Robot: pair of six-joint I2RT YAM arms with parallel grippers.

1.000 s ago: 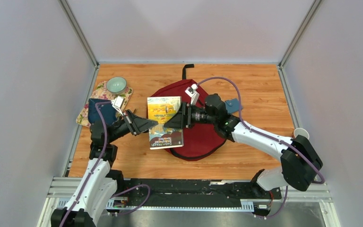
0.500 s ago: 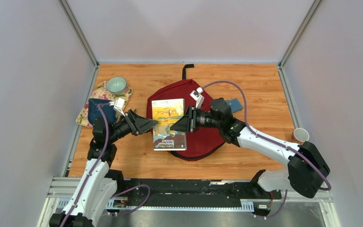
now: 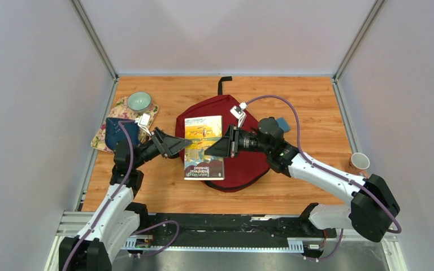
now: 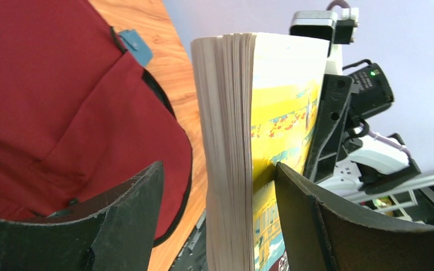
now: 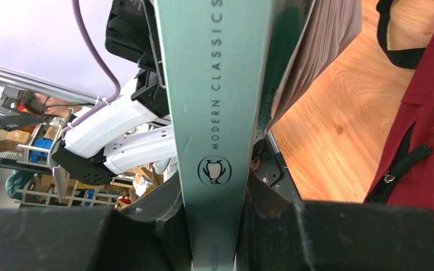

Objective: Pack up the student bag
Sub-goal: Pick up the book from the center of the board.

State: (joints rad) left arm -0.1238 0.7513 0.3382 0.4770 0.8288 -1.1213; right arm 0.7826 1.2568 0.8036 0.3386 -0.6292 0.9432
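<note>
Two pincers meet at the book: the left pincer has just let go, jaws wide around the pages; the right pincer has closed on the spine. Handover seems done, above the red backpack lying on the desk.

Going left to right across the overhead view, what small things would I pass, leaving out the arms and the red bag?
green bowl → yellow-covered book → small blue flat item → cup

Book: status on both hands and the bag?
Left hand open, fingers straddling book. Right hand shut on book at its spine, holding it above student bag. Bag flat on table. Nothing else in the way.
</note>
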